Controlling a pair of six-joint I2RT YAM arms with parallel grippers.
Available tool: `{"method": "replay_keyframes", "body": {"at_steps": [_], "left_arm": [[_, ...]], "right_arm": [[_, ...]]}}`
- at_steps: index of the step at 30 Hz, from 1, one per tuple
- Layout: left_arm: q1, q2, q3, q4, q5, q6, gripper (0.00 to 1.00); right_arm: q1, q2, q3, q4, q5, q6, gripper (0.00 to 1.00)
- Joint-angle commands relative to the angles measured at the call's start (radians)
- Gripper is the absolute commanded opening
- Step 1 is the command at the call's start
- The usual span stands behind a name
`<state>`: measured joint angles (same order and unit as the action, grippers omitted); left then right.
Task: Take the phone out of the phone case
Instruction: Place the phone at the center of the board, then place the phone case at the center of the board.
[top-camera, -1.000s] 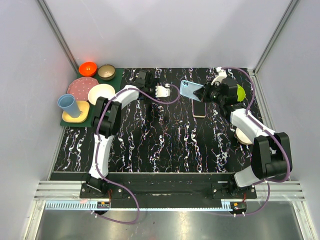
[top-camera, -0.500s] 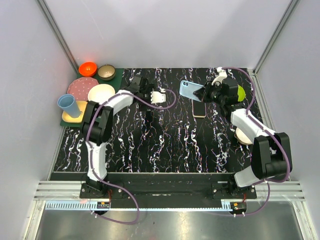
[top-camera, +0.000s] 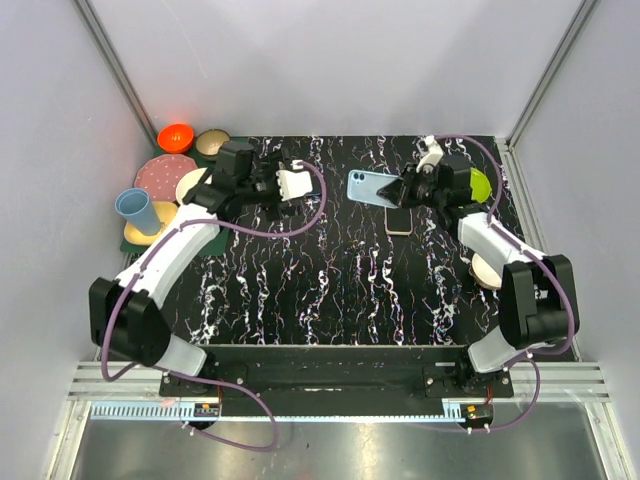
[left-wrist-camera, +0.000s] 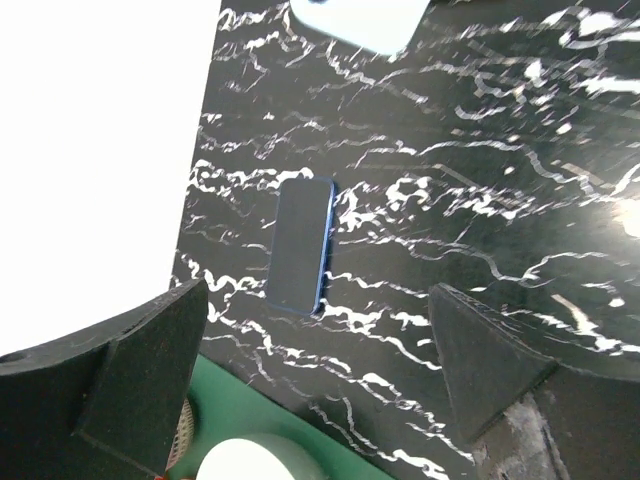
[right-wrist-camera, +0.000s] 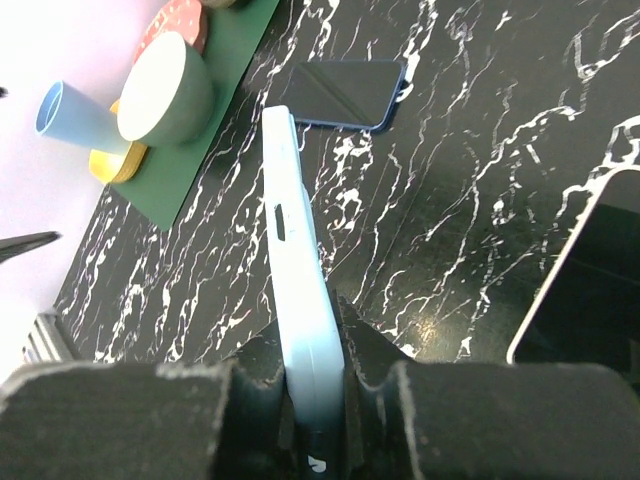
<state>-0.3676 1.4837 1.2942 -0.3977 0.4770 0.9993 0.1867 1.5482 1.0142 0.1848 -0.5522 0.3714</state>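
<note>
My right gripper (top-camera: 398, 188) is shut on the edge of a light blue phone case (top-camera: 368, 188) and holds it above the table. In the right wrist view the case (right-wrist-camera: 295, 290) stands edge-on between the shut jaws of the gripper (right-wrist-camera: 312, 335). A dark phone with blue sides (left-wrist-camera: 300, 245) lies flat on the black marble table, also in the right wrist view (right-wrist-camera: 345, 92), beyond the case. My left gripper (top-camera: 295, 183) is open and empty, above and left of that phone (left-wrist-camera: 320, 390). The case's corner shows in the left wrist view (left-wrist-camera: 360, 20).
A second phone with a pale rim (top-camera: 398, 220) (right-wrist-camera: 580, 290) lies flat under the right gripper. A green mat (top-camera: 135, 240) at the back left holds plates, bowls and a blue cup (top-camera: 135, 210). A green object (top-camera: 483, 185) and a white dish (top-camera: 488, 270) sit at the right.
My left arm has risen, lifting its open gripper higher above the table. My right gripper has shifted the case slightly left and laid it flatter.
</note>
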Motion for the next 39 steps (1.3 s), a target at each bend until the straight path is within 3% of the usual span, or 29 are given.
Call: {"method": "replay_keyframes", "body": {"at_steps": [1, 9, 18, 23, 39], "left_arm": [[-0.005, -0.043, 0.049, -0.099, 0.130, -0.108, 0.99], [-0.053, -0.016, 0.102, -0.299, 0.120, -0.105, 0.98], [-0.119, -0.033, 0.054, -0.285, 0.104, -0.123, 0.97], [-0.132, -0.007, 0.047, -0.279, 0.124, -0.137, 0.96], [-0.168, 0.095, 0.056, -0.280, 0.166, -0.172, 0.70]], "right_arm": [[0.054, 0.049, 0.072, -0.059, -0.121, -0.064, 0.00], [0.235, 0.049, 0.104, -0.159, -0.175, -0.304, 0.00], [0.327, 0.046, 0.095, -0.243, -0.248, -0.454, 0.00], [0.347, 0.041, 0.092, -0.242, -0.264, -0.457, 0.00], [0.350, 0.021, 0.064, -0.203, -0.270, -0.453, 0.00]]}}
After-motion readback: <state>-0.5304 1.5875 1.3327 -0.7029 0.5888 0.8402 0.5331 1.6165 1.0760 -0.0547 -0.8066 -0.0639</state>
